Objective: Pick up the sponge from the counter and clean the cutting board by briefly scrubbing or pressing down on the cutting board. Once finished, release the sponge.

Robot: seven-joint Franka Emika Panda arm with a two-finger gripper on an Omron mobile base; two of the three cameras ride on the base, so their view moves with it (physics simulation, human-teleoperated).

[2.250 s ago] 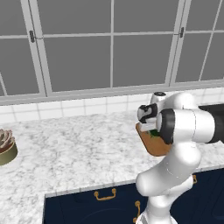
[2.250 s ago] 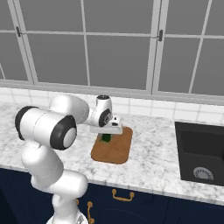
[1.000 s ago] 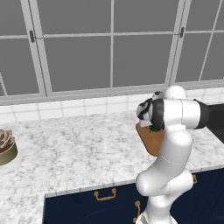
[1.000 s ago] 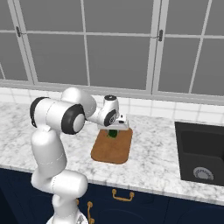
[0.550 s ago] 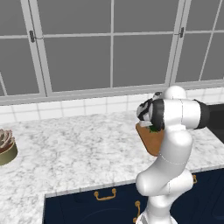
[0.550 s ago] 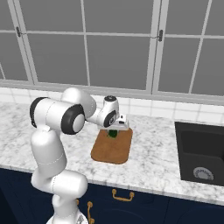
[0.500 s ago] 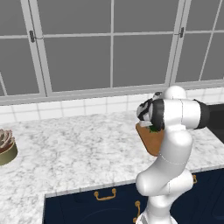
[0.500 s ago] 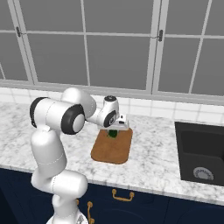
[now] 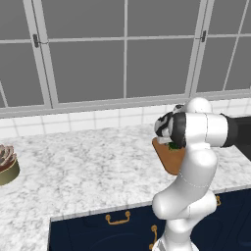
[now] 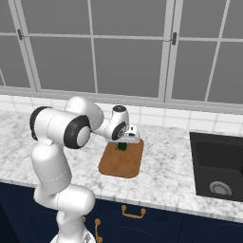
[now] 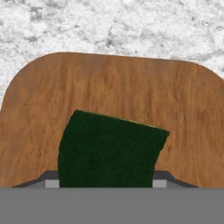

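The brown wooden cutting board (image 10: pixel 119 165) lies on the marbled counter (image 10: pixel 166 175), left of the sink. My gripper (image 10: pixel 125 142) hangs low over the board's far end, shut on the dark green sponge (image 10: pixel 122 147). In the hand view the sponge (image 11: pixel 109 148) sits between my fingertips (image 11: pixel 52 182) with the gripper (image 11: pixel 106 182) around it, and the board (image 11: pixel 131 87) lies close beneath; whether sponge and wood touch I cannot tell. From the left base view the forearm covers most of the board (image 9: pixel 168 161), and a bit of green sponge (image 9: pixel 174 145) peeks out under the hand.
A black sink (image 10: pixel 219 166) is set into the counter to the right of the board. A small bowl-like object (image 9: pixel 7 165) stands far left on the counter. Tiled wall and windows run along the back; dark cabinets with gold handles (image 10: pixel 132 212) sit below.
Since two seconds ago the arm's elbow rose and the hand shifted a little right over the board's far end. Over the last second the arm and hand moved slightly.
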